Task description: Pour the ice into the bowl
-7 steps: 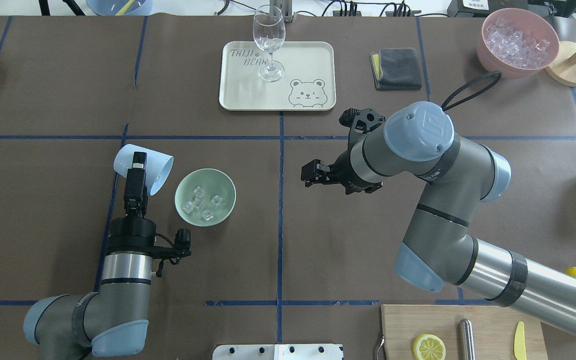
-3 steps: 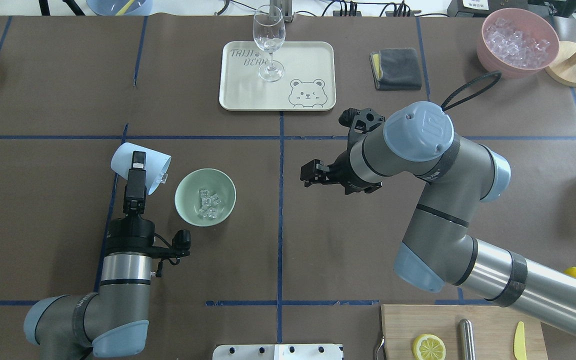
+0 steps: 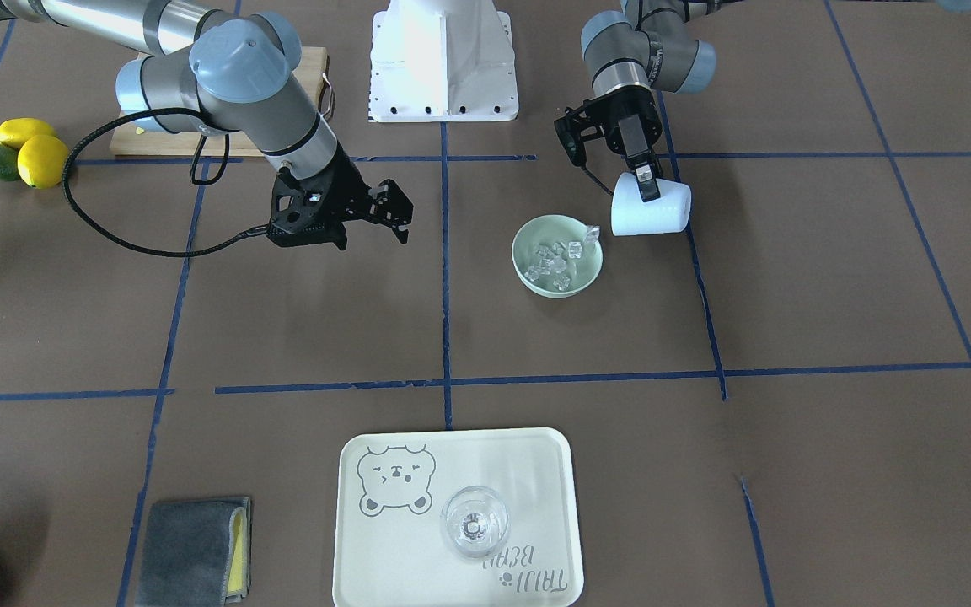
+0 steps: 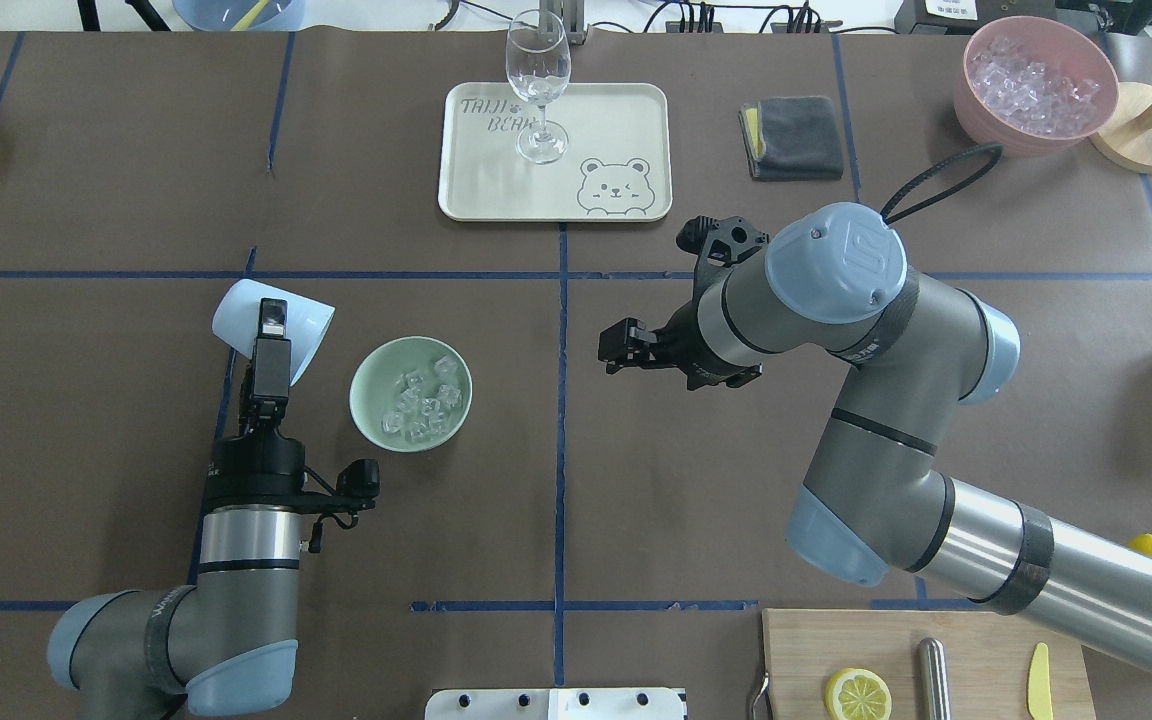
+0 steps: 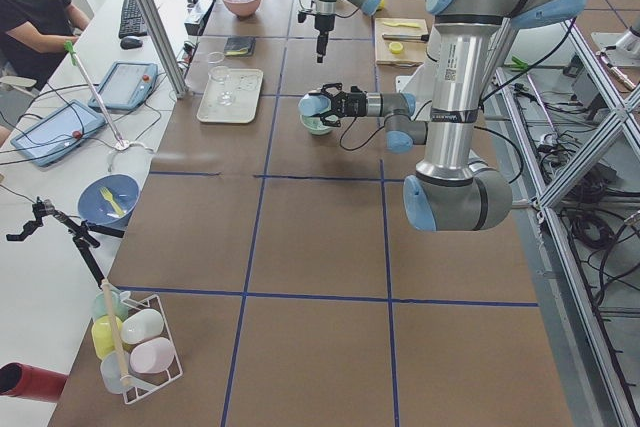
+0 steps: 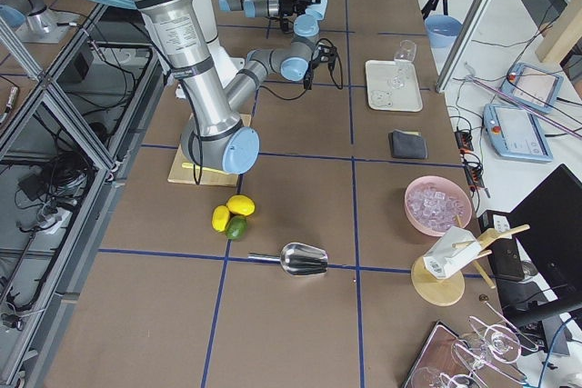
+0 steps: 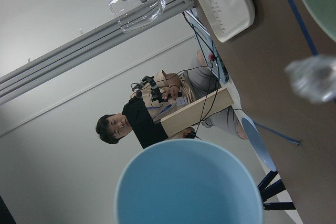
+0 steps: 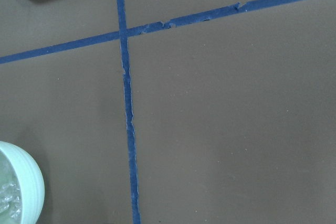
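Left end effector: my left end effector is clamped on the wall of the tipped light blue plastic cup, whose mouth is turned toward the bowl.
Cup edge: from overhead, the cup's mouth sits just beside the round pale mint-green matte bowl, apart from its rim.
Ice: the small clear ice cubes lie heaped inside the bowl, which stands on the brown table.
Right end effector: my right end effector hangs with its fingers spread and nothing between them, across the blue tape line from the bowl.
Open room: I have bare table between the bowl and the right end effector. The cream tray with the clear wine glass stands well apart, on the far side.
Front-facing view only: one cube is falling into the bowl from the cup's mouth.
Left wrist view only: a blurred clear lump shows between the cup's rim and a slice of the bowl, with a person beyond.
Right wrist view only: the bowl's edge shows at lower left, beside crossing tape.
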Motion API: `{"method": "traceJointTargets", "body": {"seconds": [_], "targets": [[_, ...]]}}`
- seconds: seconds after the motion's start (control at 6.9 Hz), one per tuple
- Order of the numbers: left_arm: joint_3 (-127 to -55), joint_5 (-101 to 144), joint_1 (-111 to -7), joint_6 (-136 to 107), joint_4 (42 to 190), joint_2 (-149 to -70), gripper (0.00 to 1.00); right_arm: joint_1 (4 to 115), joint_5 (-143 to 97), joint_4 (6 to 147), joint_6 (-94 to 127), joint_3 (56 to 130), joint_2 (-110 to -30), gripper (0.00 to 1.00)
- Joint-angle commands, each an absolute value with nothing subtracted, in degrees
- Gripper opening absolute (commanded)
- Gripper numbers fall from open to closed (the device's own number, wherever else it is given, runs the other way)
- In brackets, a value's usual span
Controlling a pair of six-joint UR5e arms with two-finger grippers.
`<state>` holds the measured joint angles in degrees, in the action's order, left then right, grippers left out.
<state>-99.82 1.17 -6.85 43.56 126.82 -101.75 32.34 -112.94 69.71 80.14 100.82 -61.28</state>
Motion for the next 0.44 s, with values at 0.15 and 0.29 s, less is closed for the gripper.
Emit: {"method": "traceJointTargets", "body": {"seconds": [0.15,0.29], "targets": [[-100.19,0.7,-6.86,44.65,127.53,-101.78,0.0,32.26,-112.94,69.7,80.42,101.16,-61.26,1.0],[-100.37,0.7,-6.86,44.65,130.92,-101.78,0.0,32.26,-112.94,69.78,80.51,101.16,-61.26,1.0]]}}
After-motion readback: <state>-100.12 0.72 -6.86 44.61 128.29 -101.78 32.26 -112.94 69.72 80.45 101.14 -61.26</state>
